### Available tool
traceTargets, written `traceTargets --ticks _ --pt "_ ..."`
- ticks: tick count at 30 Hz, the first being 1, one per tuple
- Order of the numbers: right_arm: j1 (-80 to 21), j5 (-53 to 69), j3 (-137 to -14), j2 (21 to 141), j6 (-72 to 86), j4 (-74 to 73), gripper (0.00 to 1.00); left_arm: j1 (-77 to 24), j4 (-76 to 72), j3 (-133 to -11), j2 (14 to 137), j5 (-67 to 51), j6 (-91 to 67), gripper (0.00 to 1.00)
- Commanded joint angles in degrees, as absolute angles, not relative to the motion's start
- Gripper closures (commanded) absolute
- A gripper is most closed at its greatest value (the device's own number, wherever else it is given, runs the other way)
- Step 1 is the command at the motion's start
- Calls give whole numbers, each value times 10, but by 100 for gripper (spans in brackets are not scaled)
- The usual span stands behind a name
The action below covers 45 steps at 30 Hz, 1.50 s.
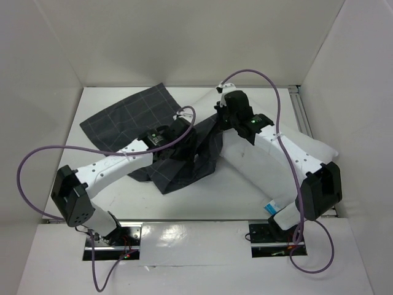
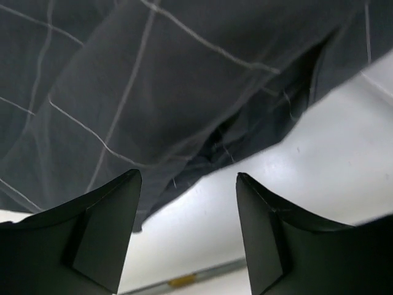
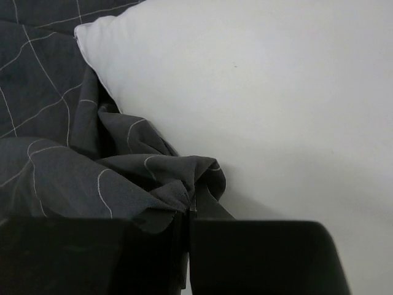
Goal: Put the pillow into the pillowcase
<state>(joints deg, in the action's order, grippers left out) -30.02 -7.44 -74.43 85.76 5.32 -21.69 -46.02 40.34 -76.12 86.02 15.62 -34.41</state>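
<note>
The dark grey checked pillowcase (image 1: 138,120) lies crumpled across the middle of the table. The white pillow (image 1: 258,163) lies at the right, running from the pillowcase's right edge to the front right, its blue-and-white tag (image 1: 271,206) near the front. My left gripper (image 2: 187,212) is open and empty, hovering just beside the pillowcase's edge (image 2: 184,92). My right gripper (image 3: 189,215) is shut on a bunched fold of the pillowcase (image 3: 153,178), right against the pillow (image 3: 258,92), whose corner pokes over the fabric.
White walls enclose the table on three sides. A metal rail (image 1: 302,110) runs along the right edge. Purple cables loop from both arms (image 1: 37,160). Both arms cross the table's centre, close together above the fabric.
</note>
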Motion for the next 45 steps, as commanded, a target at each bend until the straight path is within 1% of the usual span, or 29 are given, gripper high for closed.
traceTargets --ticks 1,6,11,14,15,17,20,21,22,24,25,27,30,31,33,34,37,39,45 --pt "-284 -45 -762 831 57 -234 100 -468 322 -771 874 251 -330 24" --pt "-266 -26 -762 820 57 -239 100 -500 295 -787 909 288 -316 20" --pt "-261 -11 -757 820 57 -239 100 -512 273 -809 946 300 -298 20" --pt "-256 -4 -757 820 62 -239 100 -512 263 -822 964 344 -305 20" --pt "-256 -4 -762 820 62 -239 100 -512 263 -822 973 383 -315 20" --pt "-256 2 -768 820 62 -239 100 -501 281 -843 984 401 -341 23" --pt "-256 7 -768 815 62 -244 100 -475 307 -856 984 407 -363 37" --pt "-256 7 -768 815 62 -244 100 -469 315 -863 984 412 -372 45" --pt "-256 14 -768 815 68 -244 100 -456 322 -876 984 407 -372 67" --pt "-256 20 -757 809 68 -239 100 -451 344 -890 979 402 -372 90" --pt "-256 26 -757 809 75 -239 100 -445 356 -899 979 390 -372 100" --pt "-256 35 -757 809 75 -239 100 -439 384 -923 968 374 -377 100" --pt "-256 49 -751 809 85 -245 100 -424 403 -923 922 292 -365 100" --pt "-256 59 -742 801 85 -245 100 -411 409 -902 892 241 -365 100" --pt "-256 72 -724 791 97 -257 100 -393 409 -885 863 187 -359 100" --pt "-256 72 -724 786 97 -264 100 -380 409 -877 850 136 -359 100" --pt "-266 70 -698 747 103 -283 100 -327 415 -840 799 71 -359 100" --pt "-272 70 -692 723 103 -294 100 -305 428 -835 776 70 -359 100" --pt "-316 64 -699 722 100 -325 100 -292 448 -849 771 48 -348 100"
